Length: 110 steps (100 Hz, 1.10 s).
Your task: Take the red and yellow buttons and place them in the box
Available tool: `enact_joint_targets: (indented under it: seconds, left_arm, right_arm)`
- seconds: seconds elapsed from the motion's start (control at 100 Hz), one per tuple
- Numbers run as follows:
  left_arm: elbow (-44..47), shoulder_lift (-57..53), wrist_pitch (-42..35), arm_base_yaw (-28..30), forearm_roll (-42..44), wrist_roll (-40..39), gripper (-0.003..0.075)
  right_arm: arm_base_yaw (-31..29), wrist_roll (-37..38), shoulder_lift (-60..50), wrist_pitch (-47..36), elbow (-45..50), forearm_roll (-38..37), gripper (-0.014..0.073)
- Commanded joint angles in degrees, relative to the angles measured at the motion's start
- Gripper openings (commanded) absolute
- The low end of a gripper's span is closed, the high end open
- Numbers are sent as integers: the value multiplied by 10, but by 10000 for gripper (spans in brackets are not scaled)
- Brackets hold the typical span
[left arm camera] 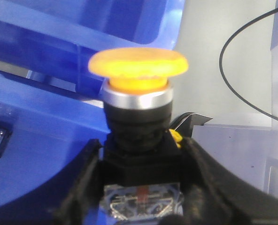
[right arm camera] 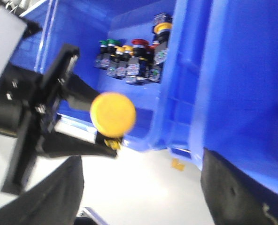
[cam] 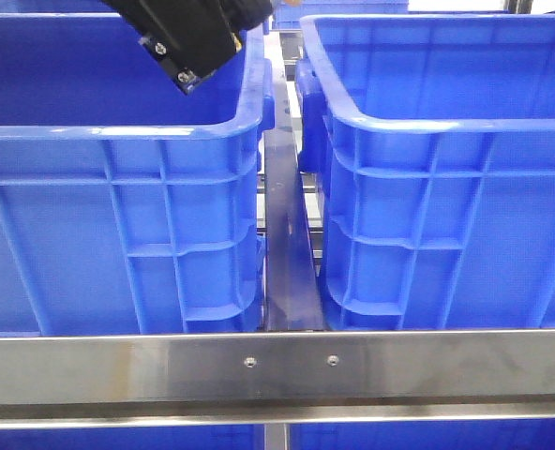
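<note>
My left gripper [left arm camera: 141,152] is shut on the black body of a yellow button [left arm camera: 138,63], whose domed cap stands up above the fingers. The right wrist view shows the same yellow button [right arm camera: 113,115] held in the air just outside a blue box [right arm camera: 186,70]. Inside that box lies a cluster of several buttons, among them a red one [right arm camera: 139,43]. My right gripper [right arm camera: 141,187] is open with nothing between its fingers [right arm camera: 59,187]. In the front view only part of the left arm [cam: 188,37] shows, above the left box [cam: 118,187].
Two large blue crates stand side by side, the right one [cam: 446,187] across a narrow dark gap [cam: 287,234]. A steel rail [cam: 277,366] runs across the front. A black cable [left arm camera: 242,56] hangs by a grey wall. A green-capped button [right arm camera: 110,43] lies in the cluster.
</note>
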Motion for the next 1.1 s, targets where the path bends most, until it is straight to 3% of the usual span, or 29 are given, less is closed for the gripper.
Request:
enact_joint_targets:
  seconds: [0.0,0.19,0.55,0.83,0.9,1.09]
  left_arm:
    - [-16,-24,-10,-4,-30,-2,82]
    - [-16,-24,-10,-4,-30,-2,82]
    - [-16,-24,-10,-4,-30,-2,82]
    - [-16,-24,-10,-4,-30,-2,82]
    - [-16,-24,-10,-4,-30,-2,82]
    - [-16,-24,-10,-4,-30,-2,82]
  right_arm:
    - [1,-18,32,8,-42,51,539]
    - [14,-37,97,37,-86,74,539]
    - [105,-44,175,21,-116,94,539]
    - [118,-63,193,9,-116,106,534]
    - [118,-63,193,9,-116,107,479]
    - [118,-63,193,8,-116,111,220]
